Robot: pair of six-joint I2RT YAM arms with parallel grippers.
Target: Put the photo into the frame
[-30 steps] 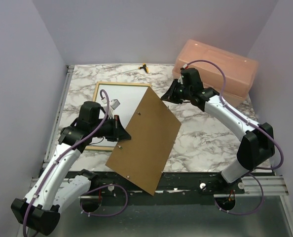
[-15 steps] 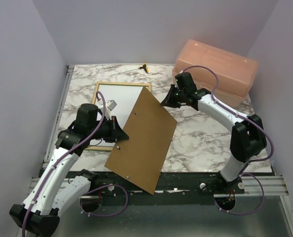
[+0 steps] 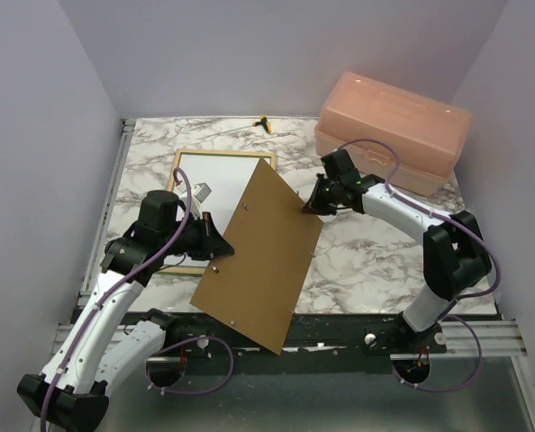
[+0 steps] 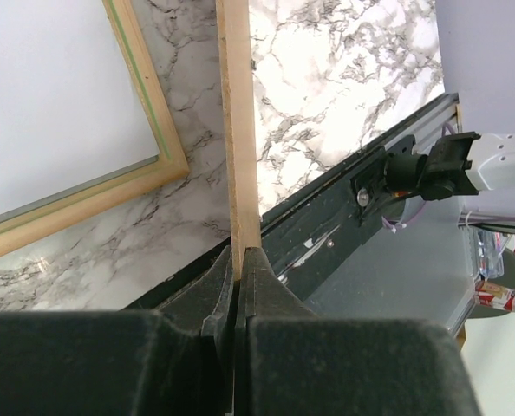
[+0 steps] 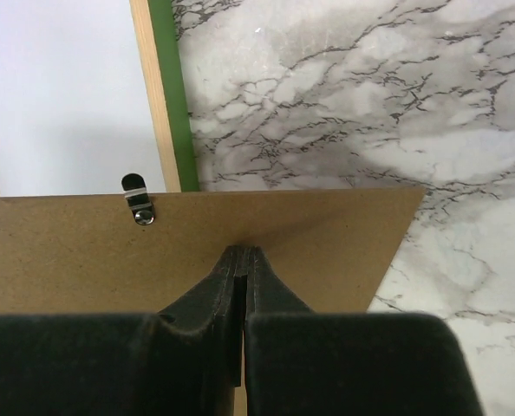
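Saw the photo (image 3: 221, 175) white side up inside the frame (image 3: 178, 171), flat near the table's (image 3: 376, 256) far-left corner. Found the left gripper (image 4: 240, 260) clenched on the tilted backing panel (image 3: 266, 261) at its left edge. Found the right gripper (image 3: 312, 206) pinched shut at that panel's far-right corner; couldn't tell whether it was gripping.

From above I see the frame (image 3: 222, 152) lying flat at the back left of the marble table (image 3: 376, 252), with the photo (image 3: 227, 175) inside it, white side up. The brown backing panel (image 3: 263, 261) is tilted above the table and hides the right part of the frame. My left gripper (image 3: 215, 247) pinches the panel's left edge and my right gripper (image 3: 311, 206) is shut over the panel's face near its right corner. A pink plastic box (image 3: 394, 121) stands at the back right, and a small yellow object (image 3: 264, 122) lies at the back edge.
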